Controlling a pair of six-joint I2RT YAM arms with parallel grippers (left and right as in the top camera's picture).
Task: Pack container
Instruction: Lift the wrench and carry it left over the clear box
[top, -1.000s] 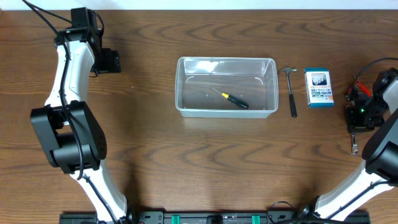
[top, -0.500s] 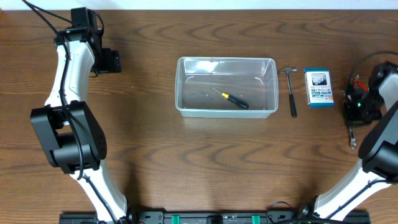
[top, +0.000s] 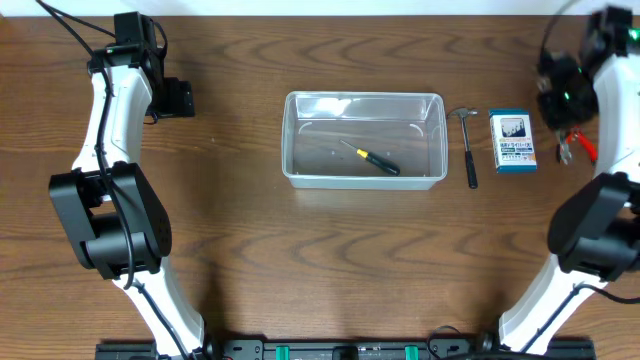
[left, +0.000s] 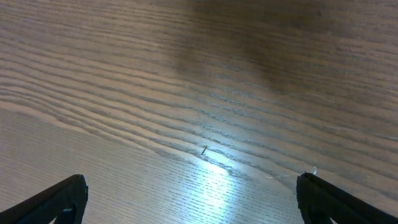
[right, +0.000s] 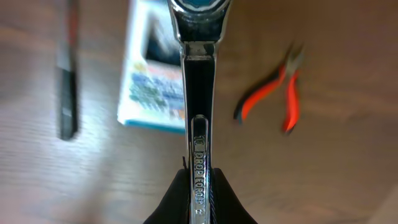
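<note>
My right tool (right: 198, 202), clamped on the wrench (right: 199, 93), has swung to the overhead view's upper right: wrench lifted, container (top: 364, 95) at centre next. Left tool (left: 193, 202) gapes idle.

The left arm (top: 108, 112) and right arm (top: 614, 125) have white tubular links, bulky black joints and black cables (top: 65, 28). The left gripper (left: 189, 186) has black, tapered fingers (left: 59, 198).
</note>
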